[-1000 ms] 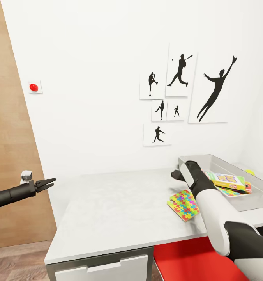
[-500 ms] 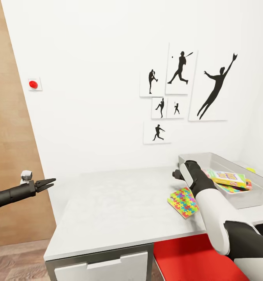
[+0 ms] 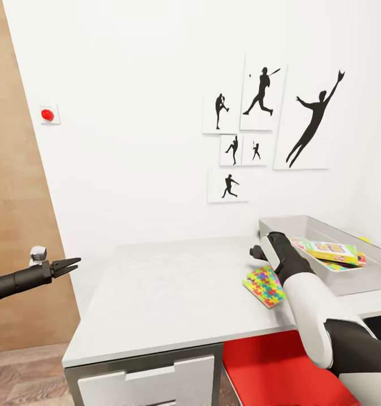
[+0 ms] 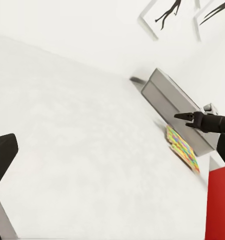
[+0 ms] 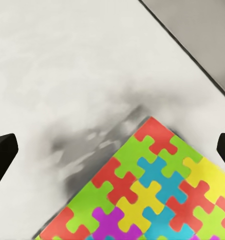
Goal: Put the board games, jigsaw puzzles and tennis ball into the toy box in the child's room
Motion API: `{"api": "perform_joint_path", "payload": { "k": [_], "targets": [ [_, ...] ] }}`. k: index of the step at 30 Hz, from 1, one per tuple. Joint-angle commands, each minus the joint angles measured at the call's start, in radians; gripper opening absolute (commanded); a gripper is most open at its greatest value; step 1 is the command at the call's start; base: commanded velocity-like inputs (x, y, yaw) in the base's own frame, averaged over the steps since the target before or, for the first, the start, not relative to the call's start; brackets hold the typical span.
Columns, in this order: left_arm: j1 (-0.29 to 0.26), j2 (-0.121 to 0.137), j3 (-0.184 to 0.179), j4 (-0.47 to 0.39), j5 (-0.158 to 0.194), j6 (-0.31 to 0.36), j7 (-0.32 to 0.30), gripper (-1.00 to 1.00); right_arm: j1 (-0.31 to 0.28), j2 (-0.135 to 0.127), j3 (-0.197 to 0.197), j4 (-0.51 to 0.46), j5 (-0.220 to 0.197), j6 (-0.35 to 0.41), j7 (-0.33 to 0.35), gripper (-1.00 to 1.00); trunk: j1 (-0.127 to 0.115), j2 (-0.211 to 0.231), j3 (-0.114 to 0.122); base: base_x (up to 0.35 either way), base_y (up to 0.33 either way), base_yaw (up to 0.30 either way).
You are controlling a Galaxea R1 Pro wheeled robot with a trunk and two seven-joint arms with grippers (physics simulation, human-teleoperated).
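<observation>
jigsaw puzzle (image 3: 265, 285): 1 on table (image 3: 167, 293)
toy box (image 3: 348, 276): 2+ board games (image 3: 329, 251)
right gripper (image 4: 184, 118): fingers wide apart
left gripper (image 3: 73, 264): open, empty

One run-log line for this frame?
right gripper: open above jigsaw puzzle | left gripper: idle | toy box: holds board games

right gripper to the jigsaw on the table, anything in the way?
Nothing visible. The right wrist view looks straight down on the jigsaw puzzle with open jaws either side and bare table and the toy box's side around it. The toy box sits right beside the puzzle, path between them unobstructed.
</observation>
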Motion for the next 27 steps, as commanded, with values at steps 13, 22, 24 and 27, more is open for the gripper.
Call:
{"api": "perform_joint_path", "payload": {
  "k": [13,22,24,27],
  "targets": [
    [-0.001,0.003,0.007,-0.001,-0.01,0.009,-0.008,1.0,-0.001,0.0,-0.003,-0.001,-0.01,0.001,-0.008,1.0,0.027,-0.05,-0.023,0.0,0.0,0.0],
    [-0.001,0.028,0.007,0.004,-0.009,0.01,-0.008,1.0,0.0,0.001,-0.004,-0.001,-0.01,0.001,-0.009,1.0,0.042,-0.078,-0.036,0.0,0.0,0.0],
    [-0.001,0.03,0.007,0.004,-0.009,0.01,-0.008,1.0,0.0,0.0,-0.004,-0.001,-0.01,0.001,-0.008,1.0,0.05,-0.092,-0.042,0.0,0.0,0.0],
    [-0.001,0.034,0.007,0.004,-0.009,0.01,-0.008,1.0,-0.001,0.0,-0.004,-0.001,-0.01,0.001,-0.008,1.0,0.058,-0.106,-0.048,0.0,0.0,0.0]
  ]
}}
